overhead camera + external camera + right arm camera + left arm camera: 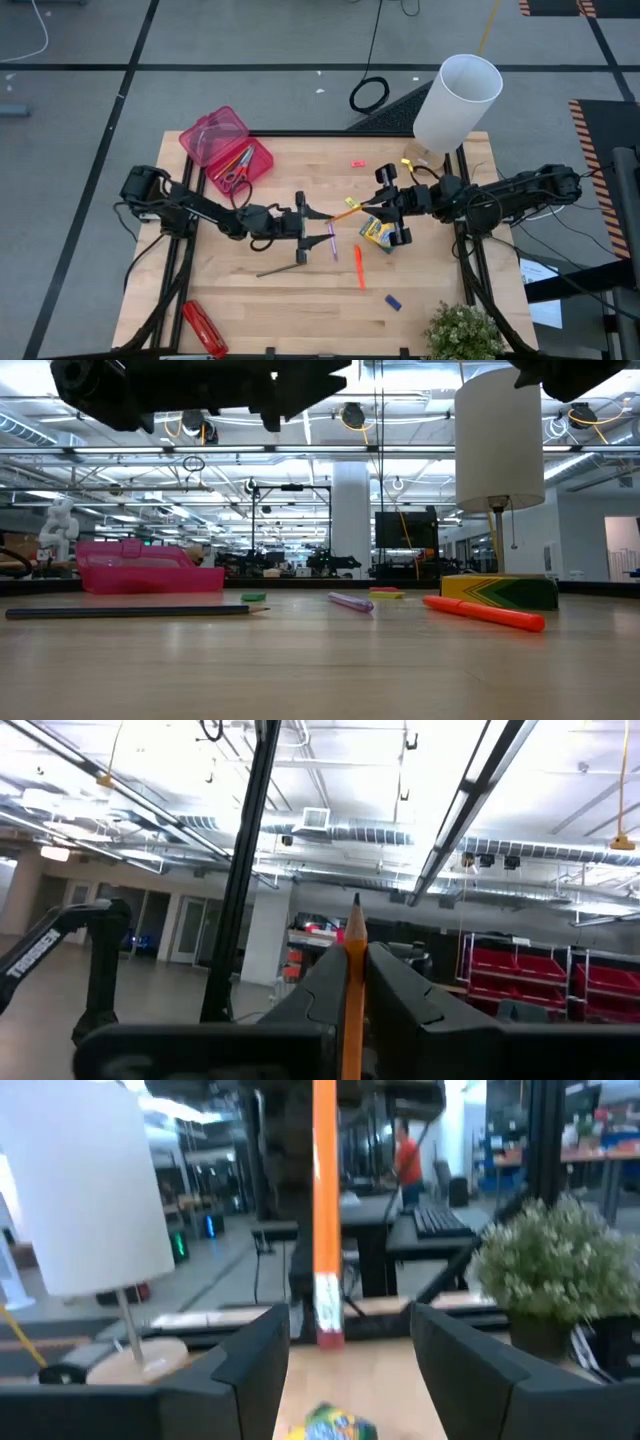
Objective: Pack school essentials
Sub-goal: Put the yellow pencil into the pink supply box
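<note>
The right gripper's [372, 205] jaws are clenched on an orange pencil [347, 212], which the right wrist view shows pinched between the two fingers [395, 990] with its sharpened tip pointing up and away; the left gripper's [303, 228] jaws stand released, wide apart, and in the left wrist view the pencil's eraser end hangs between them without touching either finger [250, 1370]. Both grippers are raised above the middle of the wooden bench [300, 300], facing one another, with the pencil spanning the gap between them.

Below the right gripper lies a green-yellow crayon box [376, 234], and just beside it toward the bench's centre an orange marker [358, 266]; a purple pen [332, 241] lies near the left gripper, and a dark pencil [277, 269] lies flat a little closer to the front edge. A blue eraser [393, 302] sits apart near the front right; a pink eraser [357, 163] and a yellow one [407, 163] lie near the back edge. At the back left corner an open pink case [226, 150] holds scissors [237, 166] with red and purple handles; a red stapler-like tool [203, 328] lies at the front left corner. A white lamp [456, 102] stands at the back right, and a small potted plant [465, 332] at the front right.
</note>
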{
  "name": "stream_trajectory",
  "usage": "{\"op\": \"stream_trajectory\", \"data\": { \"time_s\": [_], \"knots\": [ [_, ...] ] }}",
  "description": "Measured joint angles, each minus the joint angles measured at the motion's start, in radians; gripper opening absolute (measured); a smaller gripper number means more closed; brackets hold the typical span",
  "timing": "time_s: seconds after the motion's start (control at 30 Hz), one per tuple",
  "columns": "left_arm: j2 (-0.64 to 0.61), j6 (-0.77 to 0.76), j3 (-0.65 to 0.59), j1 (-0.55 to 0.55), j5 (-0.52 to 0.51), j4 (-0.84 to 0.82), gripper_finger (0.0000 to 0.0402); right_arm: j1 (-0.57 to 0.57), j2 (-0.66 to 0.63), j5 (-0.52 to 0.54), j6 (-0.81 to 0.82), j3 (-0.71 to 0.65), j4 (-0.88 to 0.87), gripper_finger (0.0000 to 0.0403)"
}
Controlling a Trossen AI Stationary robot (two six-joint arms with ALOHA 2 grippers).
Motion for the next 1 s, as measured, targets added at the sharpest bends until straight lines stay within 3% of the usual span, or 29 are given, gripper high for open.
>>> {"op": "stream_trajectory", "data": {
  "time_s": [0.13,0.33,0.73,0.87,1.0],
  "knots": [
    [0.028,0.016,0.0,-0.009,-0.007,0.105,0.0213,0.002,0.0,0.0,0.002,0.0,0.0,0.0025],
    [0.029,0.045,0.0,-0.027,-0.045,0.132,0.0201,0.013,0.0,0.001,-0.002,0.0,0.0,0.0025],
    [0.028,0.046,0.0,-0.029,-0.055,0.131,0.0018,0.013,0.0,0.001,-0.005,0.0,0.0,0.0025],
    [0.008,0.029,0.0,-0.029,-0.055,0.11,0.0032,0.013,-0.001,0.002,-0.001,0.001,-0.005,0.0028],
    [-0.056,0.011,0.0,-0.029,-0.054,0.035,0.0046,0.016,0.0,0.004,0.005,0.001,-0.051,0.0063]
  ]
}}
